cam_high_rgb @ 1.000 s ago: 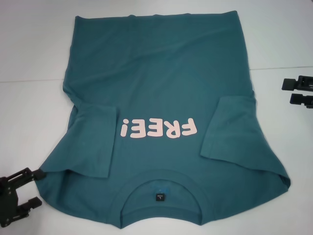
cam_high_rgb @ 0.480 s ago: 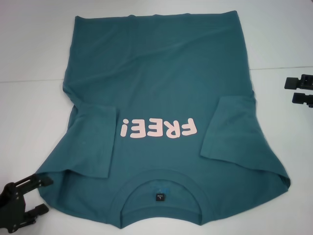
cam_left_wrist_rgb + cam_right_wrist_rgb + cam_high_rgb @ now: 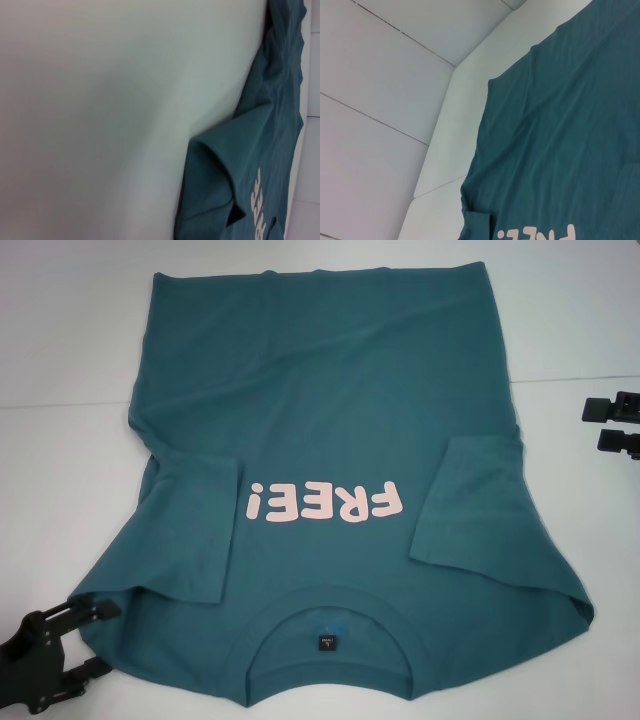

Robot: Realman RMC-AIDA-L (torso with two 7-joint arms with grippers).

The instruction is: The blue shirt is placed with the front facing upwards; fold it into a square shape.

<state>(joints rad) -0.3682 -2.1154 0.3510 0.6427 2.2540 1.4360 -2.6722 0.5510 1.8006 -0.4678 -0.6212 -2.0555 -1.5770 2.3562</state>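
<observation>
White counter [image 3: 60, 350] carries everything; it runs out past both arms. The blue shirt [image 3: 330, 400] lies flat and front up on it, filling the middle of the head view, long axis running straight away from the robot: collar [image 3: 328, 612] at the near edge, hem at the far edge. Both sleeves are already folded in over the chest, flanking the pale "FREE!" print [image 3: 325, 503], so the cloth reads as a long rectangle, flaring a little at the shoulders. Left claw [image 3: 92, 638] sits at the near left corner, fingers spread and holding nothing, tips just beside or touching the shirt's shoulder edge; the shirt lies to that claw's right and forward of it. The left wrist view shows that shoulder fold [image 3: 212, 150] bunched against bare counter. Right claw [image 3: 600, 423] waits off the shirt's right side about halfway along its length, well apart from the cloth, fingers parted and empty; the shirt lies to its left. Judgement: sleeves done, lengthwise folding not yet begun. The left arm is much nearer a corner. The coming move likely turns on pinching the collar-end corners and carrying them along the long axis toward the hem; the right claw must first travel back to its near corner [image 3: 578, 608].
</observation>
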